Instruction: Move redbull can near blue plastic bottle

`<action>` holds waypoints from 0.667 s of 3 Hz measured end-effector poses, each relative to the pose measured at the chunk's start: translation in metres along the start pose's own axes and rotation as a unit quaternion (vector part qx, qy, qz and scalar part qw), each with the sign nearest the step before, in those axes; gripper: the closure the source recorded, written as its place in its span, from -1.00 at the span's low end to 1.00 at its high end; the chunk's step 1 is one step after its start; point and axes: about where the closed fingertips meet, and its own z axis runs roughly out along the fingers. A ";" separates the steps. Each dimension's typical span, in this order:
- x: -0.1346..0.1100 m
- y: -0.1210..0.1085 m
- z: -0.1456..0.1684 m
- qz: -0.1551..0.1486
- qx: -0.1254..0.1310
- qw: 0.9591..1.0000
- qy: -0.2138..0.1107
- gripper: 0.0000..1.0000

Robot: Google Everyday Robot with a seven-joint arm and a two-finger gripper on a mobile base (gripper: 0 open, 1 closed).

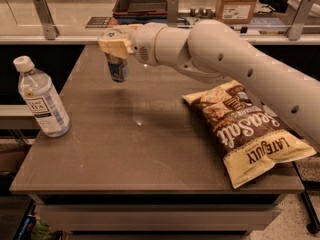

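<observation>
table (pixel 125 169): landmark; brown-grey top, near edge at the bottom of the view, far edge against a counter
chip bag (pixel 245 129): nearest item; lies flat on the table's right half, near the front right corner; brown and yellow, "Sea Salt" and "LATE JULY" readable; its lower corner reaches about to the table's near edge
blue plastic bottle (pixel 42 101): stands on the table's left edge, about halfway back; clear, white cap on, white-and-blue label; nothing touching it
redbull can (pixel 118 71): over the table's far left part, well apart from the bottle and farther back; upright; only the lower body shows, top hidden in the gripper; base looks clear of the tabletop
gripper (pixel 116 54): above the table's far left part, close to the far edge; tan fingers pointing nearly level, clamped on the can's upper end
arm (pixel 240 69): white, thick; comes in from the table's right side and crosses above the table's far half to the gripper; passes over the far end of the chip bag
counter (pixel 75 9): runs along behind the table's far edge
metal posts (pixel 45 16): upright along the counter, behind the table's far edge
tray (pixel 145 1): dark, on the counter behind the table's far middle
cardboard box (pixel 235 4): on the counter behind the table's far right
</observation>
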 end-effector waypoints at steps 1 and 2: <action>0.004 0.030 0.000 0.004 -0.013 1.000 -0.006 1.00; 0.010 0.058 -0.001 0.004 -0.021 1.000 -0.004 1.00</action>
